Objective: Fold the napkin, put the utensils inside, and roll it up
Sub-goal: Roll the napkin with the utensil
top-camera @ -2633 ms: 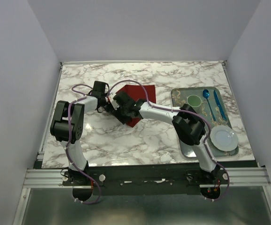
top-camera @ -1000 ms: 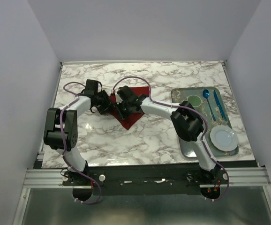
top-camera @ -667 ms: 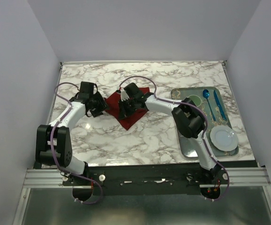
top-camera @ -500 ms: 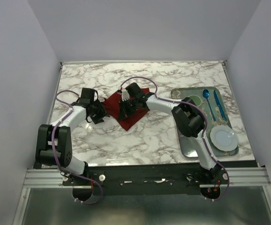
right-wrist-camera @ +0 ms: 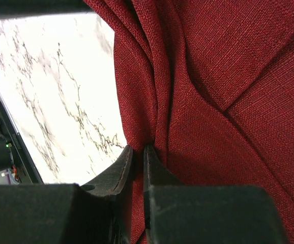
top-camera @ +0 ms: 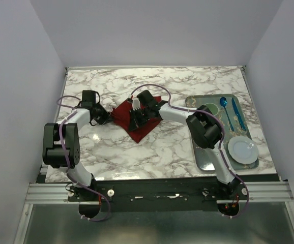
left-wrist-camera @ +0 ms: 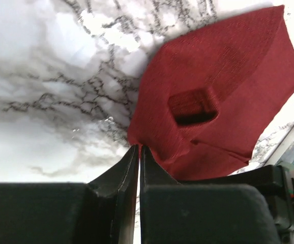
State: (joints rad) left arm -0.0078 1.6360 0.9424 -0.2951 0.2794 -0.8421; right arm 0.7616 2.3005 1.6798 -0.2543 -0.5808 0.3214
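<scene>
Napkin (top-camera: 120,113) lies mid-bench, immediately right of the left end effector (left-wrist-camera: 138,147), whose closed jaws are empty beside its corner; right end effector (right-wrist-camera: 137,148) clamps the napkin's edge.

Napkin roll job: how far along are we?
Done: little. The napkin shows only a partial, rumpled fold. In hand: the left tool looks closed and empty beside the napkin's corner, and the right tool pinches the cloth's edge. Left: finish the fold, fetch the blue utensils lying on the tray, lay them inside, then roll.
</scene>
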